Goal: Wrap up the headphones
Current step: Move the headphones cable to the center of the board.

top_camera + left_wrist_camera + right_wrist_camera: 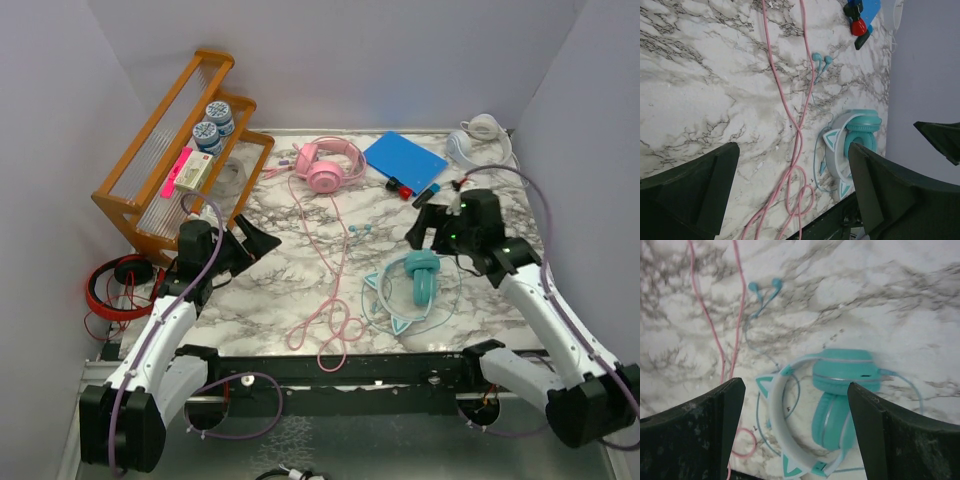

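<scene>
Teal cat-ear headphones (413, 283): flat on marble table (270, 290), front right. Pink headphones (328, 166): rear centre, cable trailing forward. White headphones (478, 134): rear right corner. Right gripper (796, 385), above teal pair: spread wide, empty. Left gripper (793, 147): likewise.

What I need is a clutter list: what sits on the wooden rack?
Two round blue-lidded tins and a white box with a pink tag sit on the wooden rack. Its ribbed panels obscure anything behind them.

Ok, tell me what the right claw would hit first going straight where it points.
Probably the teal cat-ear headphones, framed between the fingers of the open right claw; the gap above them is unclear.
</scene>
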Action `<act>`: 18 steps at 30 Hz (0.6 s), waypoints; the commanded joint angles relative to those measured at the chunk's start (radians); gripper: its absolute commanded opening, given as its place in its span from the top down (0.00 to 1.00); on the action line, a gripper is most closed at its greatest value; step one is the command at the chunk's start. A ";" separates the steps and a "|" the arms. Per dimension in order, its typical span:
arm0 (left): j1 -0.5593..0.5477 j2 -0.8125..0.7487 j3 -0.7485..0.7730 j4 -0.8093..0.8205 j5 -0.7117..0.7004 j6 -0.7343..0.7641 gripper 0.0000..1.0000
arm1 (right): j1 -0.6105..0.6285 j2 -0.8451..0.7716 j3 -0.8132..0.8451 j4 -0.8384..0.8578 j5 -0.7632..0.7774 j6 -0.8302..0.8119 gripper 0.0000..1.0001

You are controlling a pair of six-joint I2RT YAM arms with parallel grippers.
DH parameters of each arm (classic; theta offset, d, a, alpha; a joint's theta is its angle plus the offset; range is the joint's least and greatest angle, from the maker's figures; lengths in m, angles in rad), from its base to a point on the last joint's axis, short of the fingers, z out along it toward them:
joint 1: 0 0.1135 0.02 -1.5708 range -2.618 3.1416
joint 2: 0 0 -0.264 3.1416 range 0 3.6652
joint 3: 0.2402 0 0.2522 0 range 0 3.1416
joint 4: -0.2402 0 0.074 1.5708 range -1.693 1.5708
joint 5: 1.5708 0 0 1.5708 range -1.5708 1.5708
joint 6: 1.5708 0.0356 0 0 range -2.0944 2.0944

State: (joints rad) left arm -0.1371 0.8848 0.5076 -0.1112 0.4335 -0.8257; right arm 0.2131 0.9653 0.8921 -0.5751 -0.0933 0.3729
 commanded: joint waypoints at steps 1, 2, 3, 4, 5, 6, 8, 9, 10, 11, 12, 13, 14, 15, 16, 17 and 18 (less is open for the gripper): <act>-0.016 0.007 0.006 -0.012 -0.015 0.019 0.01 | 0.305 0.130 0.006 0.001 0.198 0.011 0.08; -0.020 0.008 0.006 -0.009 -0.015 0.020 0.01 | 0.376 0.161 0.014 -0.001 0.249 0.028 0.08; -0.023 0.009 0.007 -0.007 -0.014 0.021 0.01 | 0.428 0.191 0.021 -0.007 0.273 0.046 0.08; -0.025 0.007 0.010 -0.006 -0.012 0.023 0.01 | 0.456 0.219 0.026 -0.015 0.283 0.066 0.08; -0.025 0.004 0.012 -0.007 -0.010 0.027 0.01 | 0.476 0.239 0.022 -0.016 0.285 0.082 0.09; -0.028 0.000 0.013 -0.006 -0.007 0.030 0.01 | 0.495 0.258 0.013 -0.016 0.288 0.095 0.10; -0.030 -0.015 0.013 -0.007 -0.008 0.037 0.01 | 0.546 0.273 -0.021 -0.004 0.304 0.124 0.11; -0.030 -0.021 0.012 -0.007 -0.012 0.039 0.01 | 0.571 0.277 -0.039 0.003 0.313 0.139 0.12; -0.030 -0.027 0.009 -0.008 -0.015 0.039 0.01 | 0.593 0.279 -0.059 0.008 0.319 0.155 0.14; -0.030 -0.032 0.005 -0.008 -0.017 0.039 0.01 | 0.611 0.282 -0.075 0.009 0.325 0.167 0.14; -0.031 -0.034 0.002 -0.008 -0.019 0.039 0.01 | 0.622 0.284 -0.091 0.010 0.330 0.178 0.16; -0.032 -0.036 -0.002 -0.007 -0.020 0.039 0.01 | 0.629 0.287 -0.107 0.012 0.333 0.186 0.18; -0.032 -0.036 -0.004 -0.007 -0.022 0.039 0.01 | 0.633 0.290 -0.121 0.016 0.335 0.191 0.20; -0.032 -0.034 -0.006 -0.008 -0.021 0.039 0.01 | 0.636 0.292 -0.134 0.023 0.337 0.193 0.22; -0.032 -0.031 -0.007 -0.008 -0.022 0.039 0.01 | 0.637 0.297 -0.146 0.033 0.338 0.192 0.24; -0.032 -0.029 -0.006 -0.008 -0.025 0.038 0.01 | 0.639 0.304 -0.155 0.042 0.337 0.190 0.26; -0.032 -0.026 -0.004 -0.007 -0.026 0.037 0.01 | 0.642 0.314 -0.162 0.050 0.337 0.188 0.28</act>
State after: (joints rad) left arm -0.1658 0.8623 0.5079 -0.1143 0.4297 -0.8032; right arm 0.8452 1.2518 0.7647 -0.5655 0.1944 0.5304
